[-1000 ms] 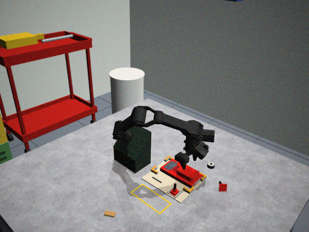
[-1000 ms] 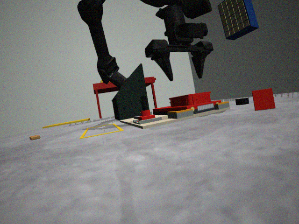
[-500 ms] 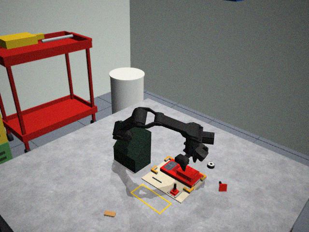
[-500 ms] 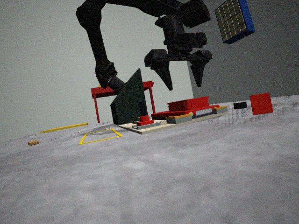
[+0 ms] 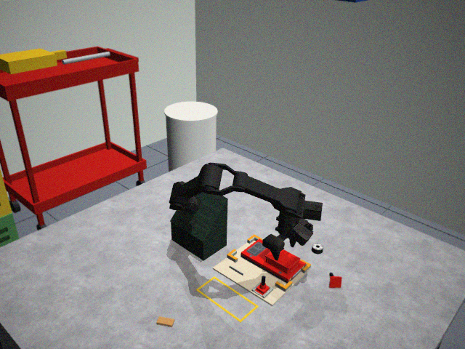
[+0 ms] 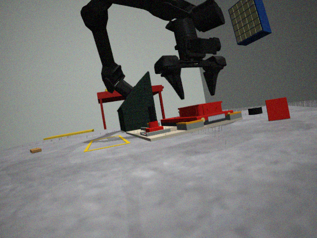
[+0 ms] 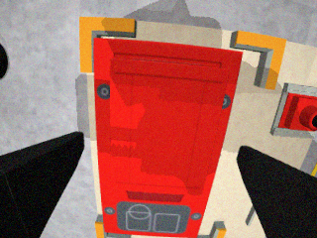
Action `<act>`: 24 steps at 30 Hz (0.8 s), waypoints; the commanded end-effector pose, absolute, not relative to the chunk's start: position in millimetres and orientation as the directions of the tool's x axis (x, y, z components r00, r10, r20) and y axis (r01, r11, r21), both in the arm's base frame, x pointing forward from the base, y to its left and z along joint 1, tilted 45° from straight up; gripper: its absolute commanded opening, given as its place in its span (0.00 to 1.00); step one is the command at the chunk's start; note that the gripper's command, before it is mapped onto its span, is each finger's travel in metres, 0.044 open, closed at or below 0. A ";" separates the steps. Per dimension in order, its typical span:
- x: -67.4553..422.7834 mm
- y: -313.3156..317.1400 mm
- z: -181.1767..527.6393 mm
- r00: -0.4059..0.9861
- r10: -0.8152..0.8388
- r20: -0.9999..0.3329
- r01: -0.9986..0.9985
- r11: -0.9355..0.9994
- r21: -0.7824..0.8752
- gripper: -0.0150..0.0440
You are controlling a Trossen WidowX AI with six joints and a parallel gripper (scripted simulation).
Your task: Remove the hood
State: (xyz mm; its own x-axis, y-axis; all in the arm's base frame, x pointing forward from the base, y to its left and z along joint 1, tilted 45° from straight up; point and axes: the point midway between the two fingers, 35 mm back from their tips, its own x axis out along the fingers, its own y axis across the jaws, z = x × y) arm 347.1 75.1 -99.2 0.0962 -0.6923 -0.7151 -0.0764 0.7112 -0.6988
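The red toy car [image 5: 272, 262] [image 6: 202, 112] [image 7: 161, 139] sits on a beige board [image 5: 245, 278] [image 6: 163, 135] [image 7: 228, 181] between orange corner brackets, with its hood on it. A raised red block [image 5: 283, 262] [image 6: 200, 108] forms its top. My gripper [image 5: 284, 252] [image 6: 197, 96] [image 7: 162, 147] is open and empty. It hangs a little above the car, with one finger on each side of it, touching nothing. The yellow marked rectangle [image 5: 235, 291] [image 6: 107, 147] lies on the table to the front left of the board, with nothing in it.
A red lever clamp [image 5: 262, 287] [image 6: 153, 126] [image 7: 300, 114] stands on the board. A red cube [image 5: 335, 281] [image 6: 277, 108] and a black ring [image 5: 317, 248] [image 6: 254, 110] lie right of the board. A small orange block [image 5: 165, 321] [image 6: 35, 150] lies front left. The dark arm base [image 5: 200, 229] stands behind the board.
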 end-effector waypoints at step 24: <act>344.8 61.7 -111.2 0.090 -0.700 -0.709 -0.087 0.704 -0.705 1.00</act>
